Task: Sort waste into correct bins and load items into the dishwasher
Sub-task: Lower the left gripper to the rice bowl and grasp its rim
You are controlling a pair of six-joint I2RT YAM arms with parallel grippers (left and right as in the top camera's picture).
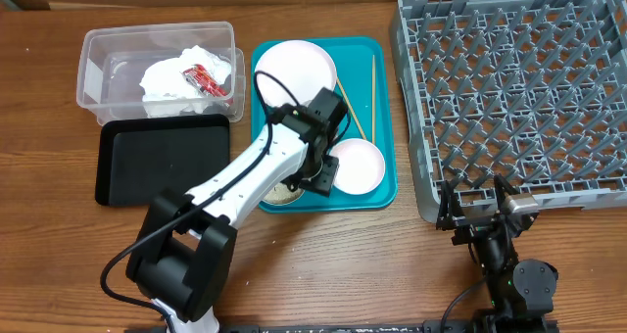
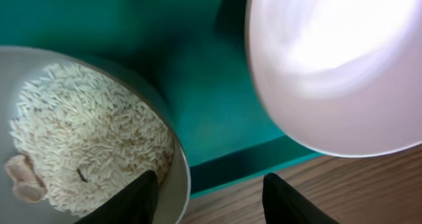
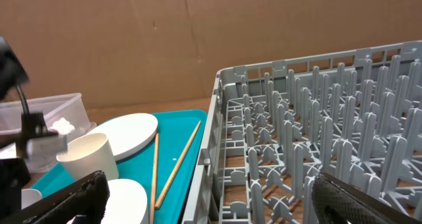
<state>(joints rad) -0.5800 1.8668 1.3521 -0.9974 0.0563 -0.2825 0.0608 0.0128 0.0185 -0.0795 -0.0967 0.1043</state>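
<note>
My left gripper [image 1: 318, 176] [image 2: 211, 197] is open over the near edge of the teal tray [image 1: 384, 191]. Its fingers straddle the rim of a white bowl [image 2: 175, 184] holding loose rice grains [image 2: 86, 138], one finger inside and one outside. An empty white bowl [image 1: 361, 166] [image 2: 336, 66] sits just right of it. The round plate [image 1: 294, 67] and two chopsticks [image 1: 371, 98] lie on the tray. The cup [image 3: 86, 155] shows in the right wrist view. The napkin [image 1: 171, 78] and red wrapper [image 1: 204, 78] lie in the clear tub [image 1: 98, 78]. My right gripper [image 1: 477, 204] [image 3: 211, 197] is open and empty at the grey rack's [image 1: 509, 88] near left corner.
The shallow black tray [image 1: 162, 162] lies in front of the clear tub, left of the teal tray. The left arm stretches from the table's front edge across to the teal tray. A cardboard wall stands behind the table.
</note>
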